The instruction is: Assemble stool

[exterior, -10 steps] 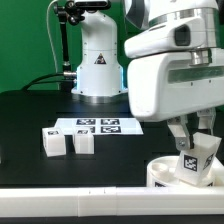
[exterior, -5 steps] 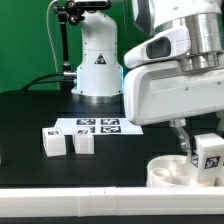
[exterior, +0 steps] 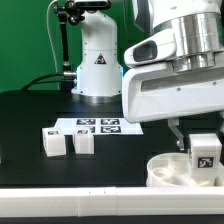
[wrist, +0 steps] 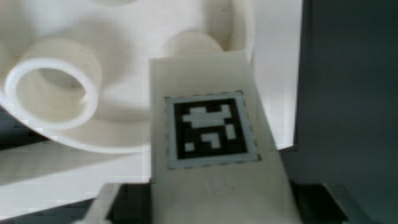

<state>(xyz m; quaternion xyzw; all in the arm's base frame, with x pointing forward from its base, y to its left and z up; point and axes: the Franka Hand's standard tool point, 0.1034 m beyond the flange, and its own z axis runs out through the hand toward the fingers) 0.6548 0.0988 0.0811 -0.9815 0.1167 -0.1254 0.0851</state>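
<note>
My gripper (exterior: 204, 150) is shut on a white stool leg (exterior: 205, 152) with a black-and-white marker, holding it over the round white seat (exterior: 165, 171) at the exterior view's lower right. In the wrist view the held leg (wrist: 210, 115) fills the middle, its tip over the seat (wrist: 71, 60), near a round socket hole (wrist: 54, 82). My gripper (wrist: 205, 200) has dark fingers pressed on both sides of the leg. Two more white legs (exterior: 53, 141) (exterior: 84, 142) stand on the black table at the left.
The marker board (exterior: 98, 126) lies flat behind the two loose legs. The robot's white base (exterior: 98, 65) stands at the back. A long white rail (exterior: 80, 205) runs along the table's front edge.
The gripper and the held leg have moved toward the exterior view's right, staying above the seat's right side.
</note>
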